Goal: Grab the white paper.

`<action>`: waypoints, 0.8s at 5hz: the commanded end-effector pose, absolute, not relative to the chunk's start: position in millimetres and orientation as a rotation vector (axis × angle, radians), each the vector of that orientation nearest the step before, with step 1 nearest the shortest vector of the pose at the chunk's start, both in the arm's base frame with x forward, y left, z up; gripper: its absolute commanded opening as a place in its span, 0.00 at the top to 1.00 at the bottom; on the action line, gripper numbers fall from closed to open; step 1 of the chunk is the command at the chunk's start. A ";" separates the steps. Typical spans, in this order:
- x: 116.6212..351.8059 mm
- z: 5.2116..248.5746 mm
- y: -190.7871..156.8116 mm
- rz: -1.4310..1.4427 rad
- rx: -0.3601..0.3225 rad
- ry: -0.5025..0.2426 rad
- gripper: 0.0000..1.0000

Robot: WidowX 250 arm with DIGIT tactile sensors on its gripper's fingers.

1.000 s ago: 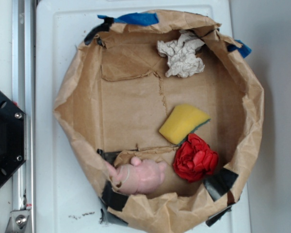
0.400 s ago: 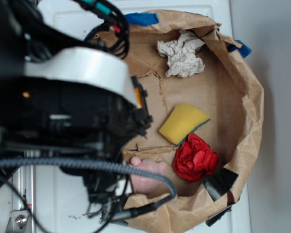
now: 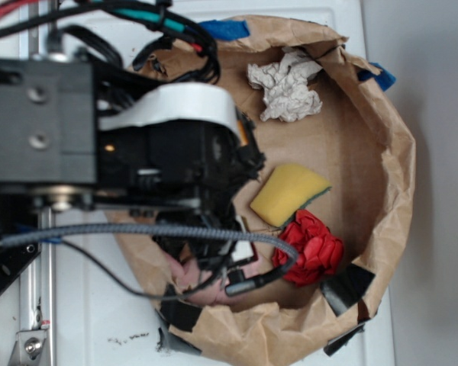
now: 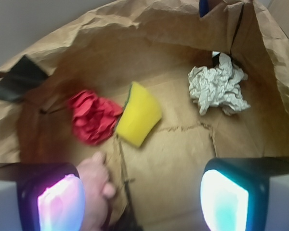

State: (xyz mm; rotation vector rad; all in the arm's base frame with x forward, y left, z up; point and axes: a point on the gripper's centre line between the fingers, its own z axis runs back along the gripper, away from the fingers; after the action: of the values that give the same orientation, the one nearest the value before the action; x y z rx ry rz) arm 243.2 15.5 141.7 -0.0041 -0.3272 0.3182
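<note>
The white paper is a crumpled off-white wad at the far right corner of the brown paper bag's floor; it also shows in the wrist view at upper right. My gripper is open and empty, jaws wide apart, above the bag floor well short of the paper. The left pad is beside a pink soft toy. In the exterior view my arm covers the bag's left half and hides the fingers.
A yellow sponge and a red cloth lie between me and the paper's side. The bag's crumpled walls ring the floor. The pink toy peeks from under the arm.
My arm has come into view from the left and moved right and over the bag, now covering its left half. The paper, sponge and red cloth have not moved.
</note>
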 end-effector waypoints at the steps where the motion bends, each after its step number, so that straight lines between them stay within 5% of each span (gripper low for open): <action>1: 271.0 141.0 56.7 0.454 0.056 -0.387 0.00; 4: 268.0 144.6 78.1 0.569 0.148 -0.420 0.00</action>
State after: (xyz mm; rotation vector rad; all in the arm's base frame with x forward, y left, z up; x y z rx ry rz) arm 262.7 74.3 124.1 0.1565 -0.3589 0.5653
